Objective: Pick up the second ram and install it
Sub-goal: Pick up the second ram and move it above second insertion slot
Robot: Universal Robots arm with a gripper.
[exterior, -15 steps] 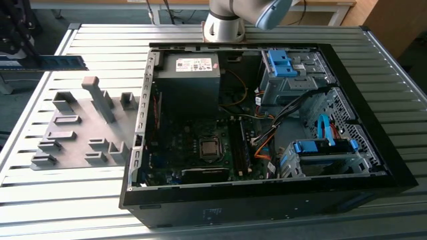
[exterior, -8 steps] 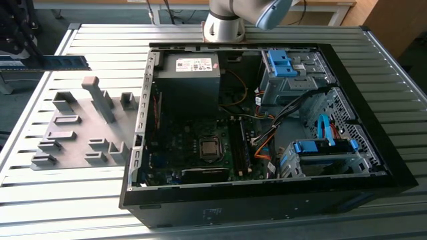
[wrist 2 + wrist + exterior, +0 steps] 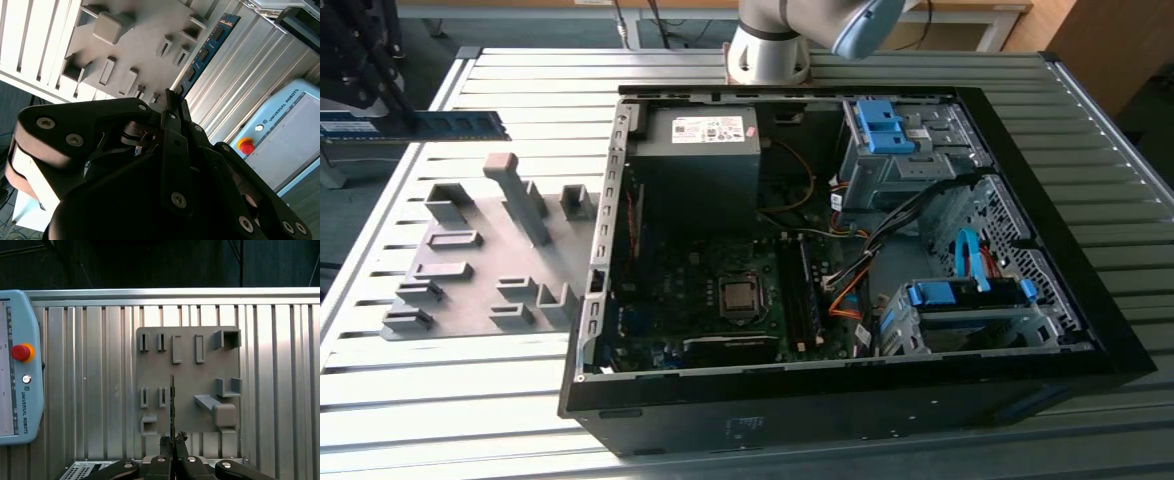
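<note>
Ribbed aluminium slats form the bench [image 3: 480, 400], on which an opened computer case [image 3: 854, 250] is laid on its side with the motherboard [image 3: 720, 290] exposed. Beside the case, toward the exterior view's left, a grey fixture plate [image 3: 487, 260] with raised blocks is placed. The second ram [image 3: 420, 125] is seen held in the air above the far left part of the bench, level and well apart from the case. In both wrist views the gripper [image 3: 172, 442] is shown with its fingers [image 3: 172, 107] pressed onto the middle of the strip, which is pinched edge-on over the fixture plate [image 3: 187, 380]. A pale blue teach pendant [image 3: 17, 365] with a red button is laid on the bench near the plate.
</note>
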